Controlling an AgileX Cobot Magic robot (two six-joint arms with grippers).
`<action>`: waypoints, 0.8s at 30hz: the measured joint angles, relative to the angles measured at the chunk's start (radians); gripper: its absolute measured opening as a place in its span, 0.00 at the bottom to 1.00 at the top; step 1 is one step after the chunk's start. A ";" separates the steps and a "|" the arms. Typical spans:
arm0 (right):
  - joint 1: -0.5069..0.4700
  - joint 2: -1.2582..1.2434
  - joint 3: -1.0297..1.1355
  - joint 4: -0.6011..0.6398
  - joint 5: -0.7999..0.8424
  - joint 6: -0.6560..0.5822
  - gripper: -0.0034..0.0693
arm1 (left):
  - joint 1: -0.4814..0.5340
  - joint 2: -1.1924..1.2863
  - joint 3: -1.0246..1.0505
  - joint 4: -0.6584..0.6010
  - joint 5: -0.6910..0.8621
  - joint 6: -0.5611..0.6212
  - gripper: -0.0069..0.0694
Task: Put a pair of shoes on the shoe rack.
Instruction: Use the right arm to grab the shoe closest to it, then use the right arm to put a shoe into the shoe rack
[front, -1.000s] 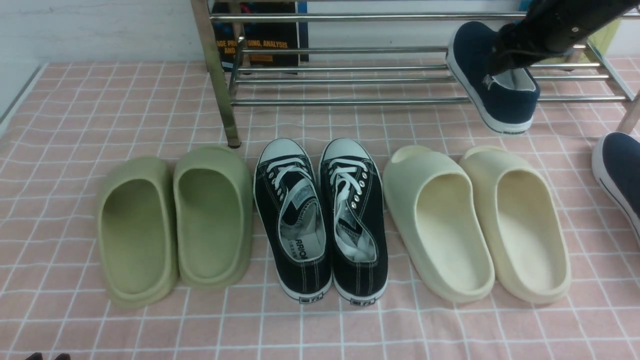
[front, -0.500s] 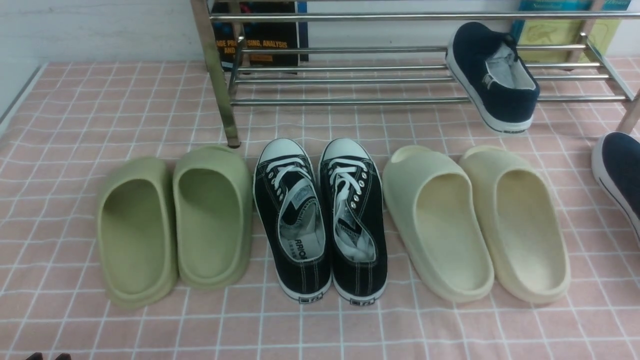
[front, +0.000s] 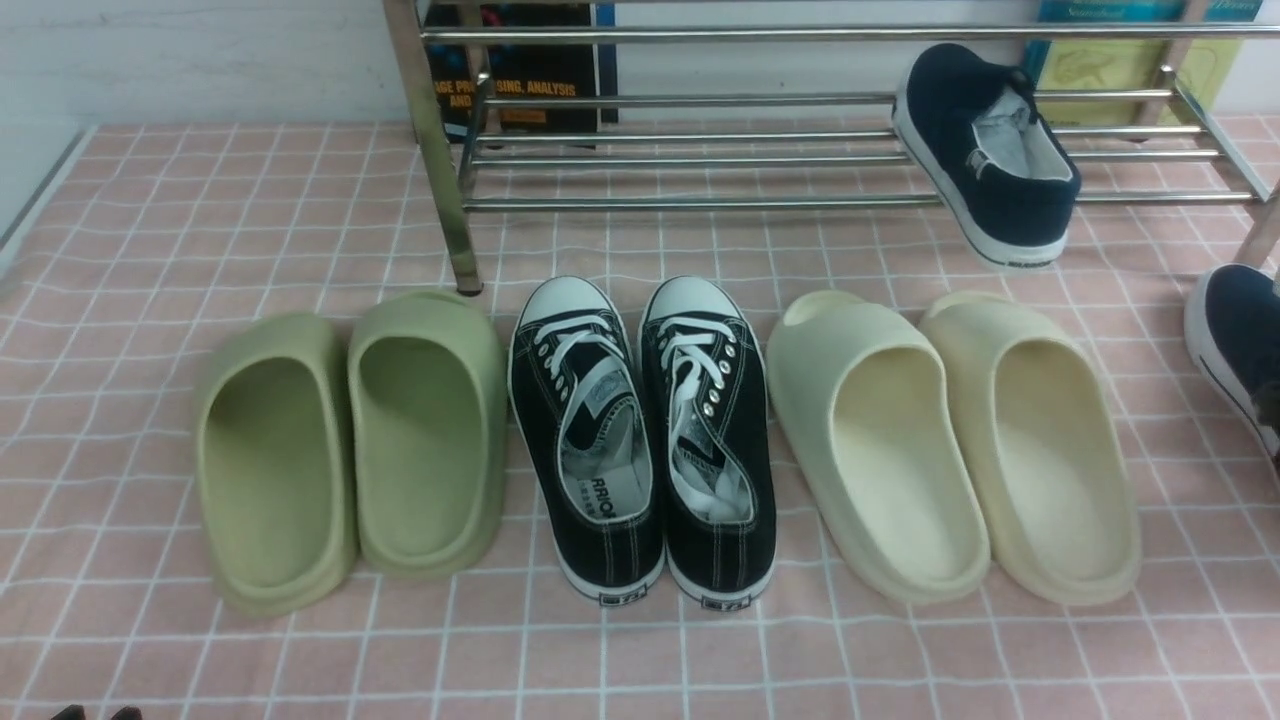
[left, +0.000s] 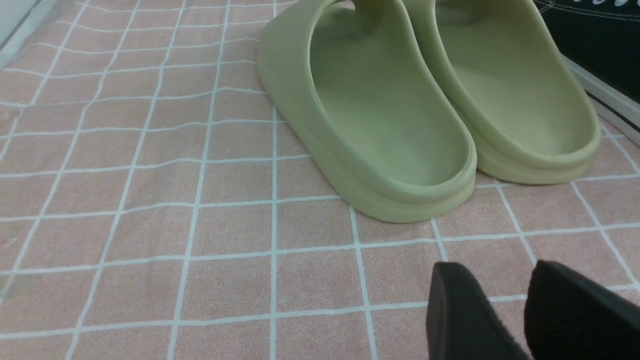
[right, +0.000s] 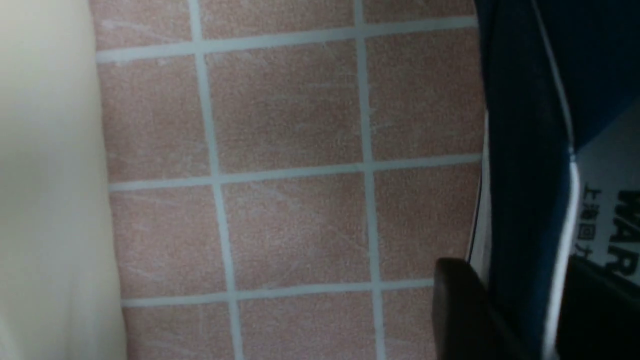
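Observation:
One navy slip-on shoe (front: 985, 150) rests tilted on the chrome shoe rack (front: 700, 201), at its right end, heel hanging over the front tube. The other navy shoe (front: 1235, 340) lies on the pink checked cloth at the right edge of the front view. My right gripper (right: 520, 270) straddles that shoe's side wall (right: 525, 150), one finger outside by the white sole, the other inside on the lining, both still closing on it. Over bare cloth my left gripper (left: 495, 270) stands open and holds nothing, just short of the heel of a green slide (left: 380, 120).
A row stands in front of the rack: two green slides (front: 350, 450), black lace-up sneakers (front: 640, 440), cream slides (front: 950, 440). Books (front: 520, 70) lean behind the rack. A cream slide (right: 50, 180) lies close beside my right gripper.
My right arm has left the navy shoe on the rack, dropped out of the front view and come down on the second navy shoe, jaws narrowing. The left arm has not moved.

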 joint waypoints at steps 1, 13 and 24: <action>0.000 0.000 0.001 -0.002 -0.005 0.000 0.28 | 0.000 0.000 0.000 0.000 0.000 0.000 0.40; 0.072 -0.133 -0.079 0.049 0.157 0.000 0.06 | 0.000 0.000 0.000 0.000 0.000 0.000 0.40; 0.190 -0.060 -0.346 0.068 0.146 -0.004 0.06 | 0.000 0.000 0.000 0.000 0.000 0.000 0.40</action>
